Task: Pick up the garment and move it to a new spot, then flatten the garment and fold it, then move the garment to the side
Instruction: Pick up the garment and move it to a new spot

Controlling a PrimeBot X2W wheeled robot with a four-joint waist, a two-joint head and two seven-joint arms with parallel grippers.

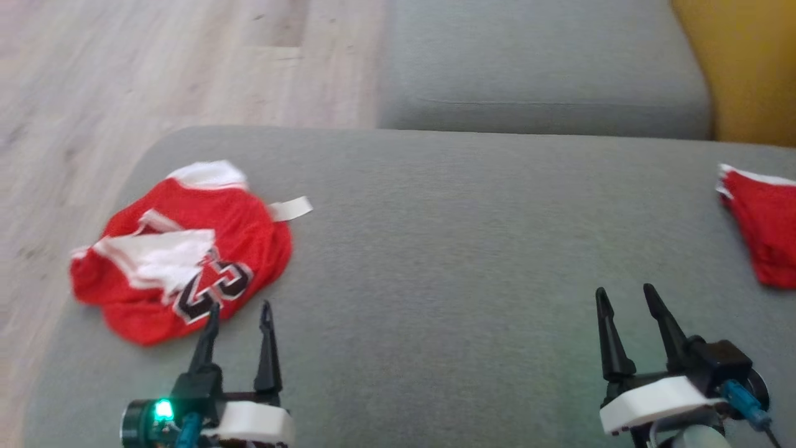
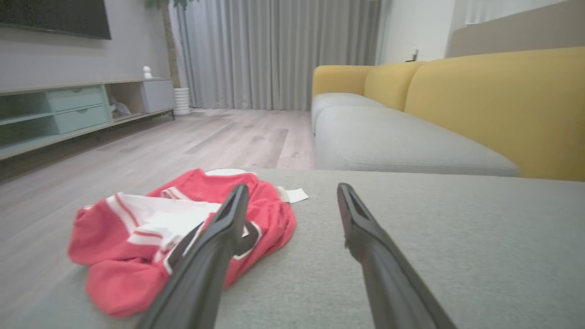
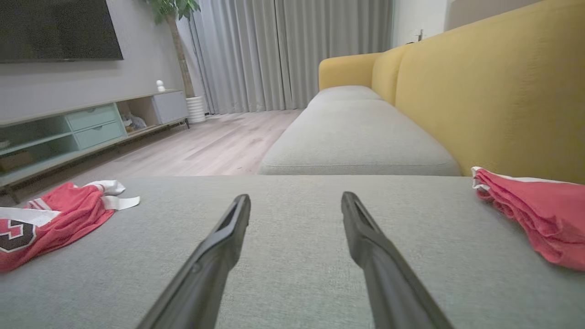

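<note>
1. The crumpled red-and-white garment [image 1: 180, 249] lies at 9 o'clock on the grey cushion [image 1: 435, 249], near its edge by the wooden floor [image 1: 124, 74].
2. The left tool [image 1: 239, 308], at the garment's 5 o'clock, is released and empty, one fingertip overlapping its near edge.
3. The right tool [image 1: 624, 291], at the cushion's 5 o'clock, is released and empty.
4. A second red cloth [image 1: 768, 224] lies at 3 o'clock, well apart.

Mesh cloth garment [image 1: 186, 249], matt fabric cushion [image 1: 448, 261]
</note>
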